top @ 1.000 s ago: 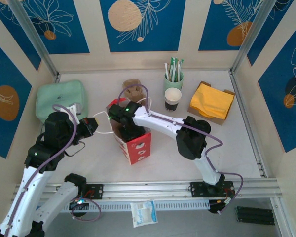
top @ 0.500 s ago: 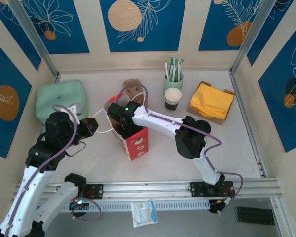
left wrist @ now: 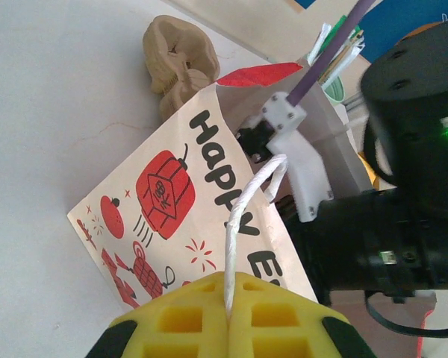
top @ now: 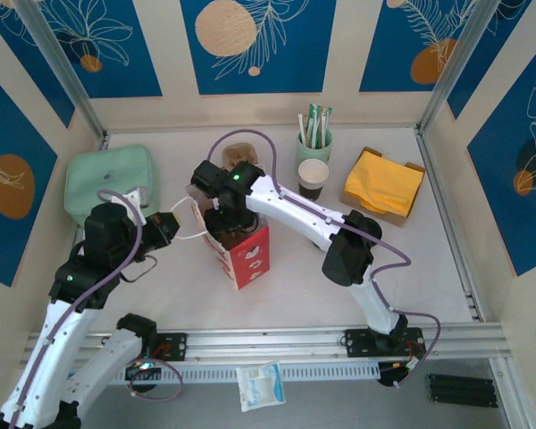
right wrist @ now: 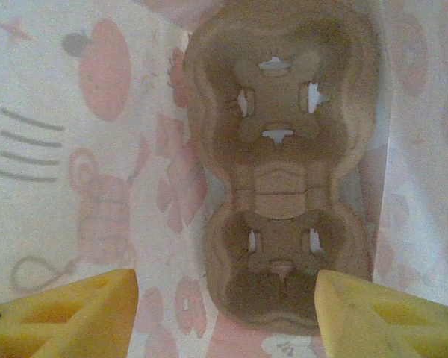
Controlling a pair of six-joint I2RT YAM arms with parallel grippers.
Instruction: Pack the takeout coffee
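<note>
Nearest you, the left gripper (left wrist: 228, 302) is clamped tight on the white cord handle (left wrist: 237, 216) of the red gift bag (top: 248, 259). That one cord is all that holds the mouth wide, so any tug toward you is likely to tip the bag or fold its wall inward.

Just past it, the right gripper (right wrist: 224, 287) reaches down inside the bag with its yellow fingers (right wrist: 75, 309) spread wide and nothing between them. The pulp cup carrier (right wrist: 284, 186) lies loose on the bag's floor, wells facing up. When you lift that wrist out, watch the paper walls and the second handle. A snag there would probably drag the bag up or shift the carrier out of line.

Farther back, the takeout coffee (top: 313, 177) stands upright on the table, well apart from the bag, open-topped, with no lid on it. It sits just in front of the pale green cup of sticks (top: 314, 143). A wide approach could knock that cup over. A hard squeeze could crush the paper wall, and any tilt on the way over risks a spill.
</note>
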